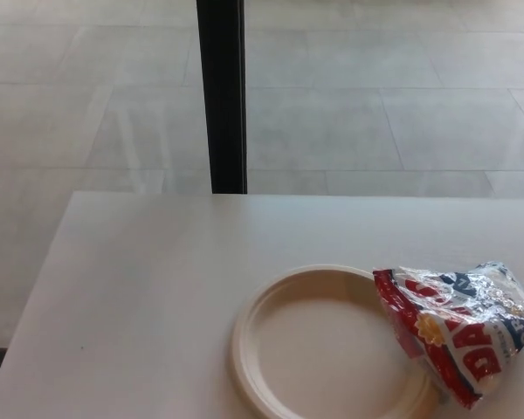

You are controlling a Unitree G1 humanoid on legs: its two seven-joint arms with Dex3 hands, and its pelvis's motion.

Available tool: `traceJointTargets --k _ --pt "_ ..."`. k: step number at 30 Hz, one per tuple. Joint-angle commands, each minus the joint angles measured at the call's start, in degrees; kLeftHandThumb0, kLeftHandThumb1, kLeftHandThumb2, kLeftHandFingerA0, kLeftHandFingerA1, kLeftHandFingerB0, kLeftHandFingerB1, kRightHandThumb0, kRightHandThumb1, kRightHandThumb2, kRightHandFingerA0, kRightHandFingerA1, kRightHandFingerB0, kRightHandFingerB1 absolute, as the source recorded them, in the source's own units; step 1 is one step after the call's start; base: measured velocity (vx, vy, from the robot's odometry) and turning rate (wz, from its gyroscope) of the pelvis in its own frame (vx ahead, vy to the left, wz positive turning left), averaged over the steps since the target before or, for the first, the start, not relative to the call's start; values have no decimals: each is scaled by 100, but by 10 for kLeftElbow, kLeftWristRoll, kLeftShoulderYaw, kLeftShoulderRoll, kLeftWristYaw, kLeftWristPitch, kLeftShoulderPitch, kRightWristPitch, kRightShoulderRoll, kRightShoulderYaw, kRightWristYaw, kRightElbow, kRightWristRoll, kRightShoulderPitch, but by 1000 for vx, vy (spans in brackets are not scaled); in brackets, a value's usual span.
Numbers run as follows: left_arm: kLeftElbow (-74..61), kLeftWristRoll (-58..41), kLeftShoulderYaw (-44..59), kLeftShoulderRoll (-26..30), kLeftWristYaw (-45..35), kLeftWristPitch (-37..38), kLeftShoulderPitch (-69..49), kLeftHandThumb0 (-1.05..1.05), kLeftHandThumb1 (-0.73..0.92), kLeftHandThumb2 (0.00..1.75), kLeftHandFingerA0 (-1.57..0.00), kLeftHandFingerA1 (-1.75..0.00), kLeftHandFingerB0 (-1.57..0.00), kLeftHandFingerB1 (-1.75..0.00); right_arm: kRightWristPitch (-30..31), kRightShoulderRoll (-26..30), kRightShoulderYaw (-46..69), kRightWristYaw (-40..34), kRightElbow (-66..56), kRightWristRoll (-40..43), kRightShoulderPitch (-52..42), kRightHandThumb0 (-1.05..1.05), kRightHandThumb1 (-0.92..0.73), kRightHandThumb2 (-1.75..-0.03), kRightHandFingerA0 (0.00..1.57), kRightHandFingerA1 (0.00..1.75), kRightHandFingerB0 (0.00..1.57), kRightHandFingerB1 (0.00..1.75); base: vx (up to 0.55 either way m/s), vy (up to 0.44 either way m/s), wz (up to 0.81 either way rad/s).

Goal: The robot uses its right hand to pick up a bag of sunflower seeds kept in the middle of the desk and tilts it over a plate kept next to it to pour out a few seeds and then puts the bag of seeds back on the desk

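Desk point(140, 288): pale top, filling the near part of the view; a dark post point(222, 96) stands beyond its far edge, with tiled floor behind.
Plate point(244, 336): cream, round, lying flat at near centre-right; its near rim is cut off by the frame edge.
Plate contents: I see no seeds on the part that shows; the surface reads bare.
Bag of seeds point(458, 327): crinkled foil with red, blue and white print, lying on its side at the near right, its left end overlapping the plate's right rim.
Bag opening: I cannot tell which end is open, or whether it is open at all.
My right hand: not in view; I cannot tell whether its fingers are spread or pressed together.
My left hand: not in view either; same finding.
Work done: none that I can confirm, since the plate appears empty and nothing holds the bag.
Work left, in my judgement: grasp the bag, lift, tilt over the plate, pour a few seeds, set the bag back on the desk.
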State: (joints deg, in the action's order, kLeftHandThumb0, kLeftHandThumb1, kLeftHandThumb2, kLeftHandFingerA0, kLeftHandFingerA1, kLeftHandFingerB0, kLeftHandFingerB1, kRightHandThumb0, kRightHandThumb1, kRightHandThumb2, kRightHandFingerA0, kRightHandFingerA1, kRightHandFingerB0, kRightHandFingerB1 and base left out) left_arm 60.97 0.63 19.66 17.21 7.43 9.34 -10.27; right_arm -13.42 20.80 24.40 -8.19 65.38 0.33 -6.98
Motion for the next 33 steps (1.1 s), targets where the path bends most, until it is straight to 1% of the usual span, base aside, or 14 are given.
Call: traceJointTargets --k 1,2,3,5,16,17,18,20,24,28,29,30,31,33 --pt "15 -53 40 8 -5 -4 17 -42 36 94 -46 -82 -14 -58 -5 17 51 41 11 73 13 -72 -46 -85 18 59 1 32 0 0 0" --pt "18 -64 47 9 -23 -21 23 -42 36 94 -46 -82 -14 -58 7 19 74 73 11 101 20 -72 -46 -85 18 59 1 32 0 0 0" --pt "22 -73 56 10 -38 -27 27 -45 52 76 -13 -71 -5 -50 10 23 83 76 12 106 23 -80 -49 -92 2 16 0 25 0 0 0" --pt "22 -65 48 18 -66 -40 27 -53 56 75 -1 -52 -2 -43 6 32 108 89 7 126 29 -98 -57 -94 0 0 0 8 0 0 0" --pt "17 -92 60 19 -147 -19 18 -66 50 81 0 -37 -2 -38 20 149 142 46 -1 120 117 -105 -60 -101 0 0 0 10 0 0 0" --pt "7 -104 68 16 -155 -21 14 -66 47 85 0 -50 0 -38 24 162 153 55 -19 136 137 -97 -64 -63 0 0 0 0 0 0 0" --pt "3 -104 69 14 -152 -23 13 -65 47 85 0 -52 0 -41 0 173 156 70 -44 141 157 -104 -60 -98 0 0 0 5 0 0 0" --pt "3 -103 67 15 -151 -21 11 -60 47 85 0 -42 -1 -43 -8 184 143 73 -67 126 167 -96 -56 -95 0 5 0 13 0 0 0" --pt "3 -87 52 20 -131 -25 9 -59 49 81 0 -57 -1 -47 -14 196 103 89 -145 106 200 -96 -54 -99 0 5 0 25 0 0 0" --pt "0 -81 44 20 -119 -33 8 -55 52 80 -4 -60 -4 -50 -54 210 7 95 -256 30 240 -105 -58 -101 0 6 0 0 0 0 0" --pt "11 -81 44 21 -118 -30 14 -54 39 99 -6 -59 0 -52 -36 217 -24 117 -295 17 249 -105 -58 -100 0 15 0 15 0 0 0" --pt "18 -79 42 24 -118 -25 16 -55 38 98 -7 -59 0 -53 -44 225 -54 137 -315 -1 262 -99 -47 -74 0 0 0 2 0 0 0" --pt "19 -80 42 24 -118 -24 17 -55 38 98 -7 -59 0 -53 -43 227 -59 136 -319 0 261 -99 -47 -74 0 0 0 2 0 0 0" --pt "21 -91 50 21 -113 -36 24 -55 42 90 -28 -72 -6 -53 -36 233 -85 130 -342 -20 266 -102 -45 -76 0 0 0 8 0 0 0"
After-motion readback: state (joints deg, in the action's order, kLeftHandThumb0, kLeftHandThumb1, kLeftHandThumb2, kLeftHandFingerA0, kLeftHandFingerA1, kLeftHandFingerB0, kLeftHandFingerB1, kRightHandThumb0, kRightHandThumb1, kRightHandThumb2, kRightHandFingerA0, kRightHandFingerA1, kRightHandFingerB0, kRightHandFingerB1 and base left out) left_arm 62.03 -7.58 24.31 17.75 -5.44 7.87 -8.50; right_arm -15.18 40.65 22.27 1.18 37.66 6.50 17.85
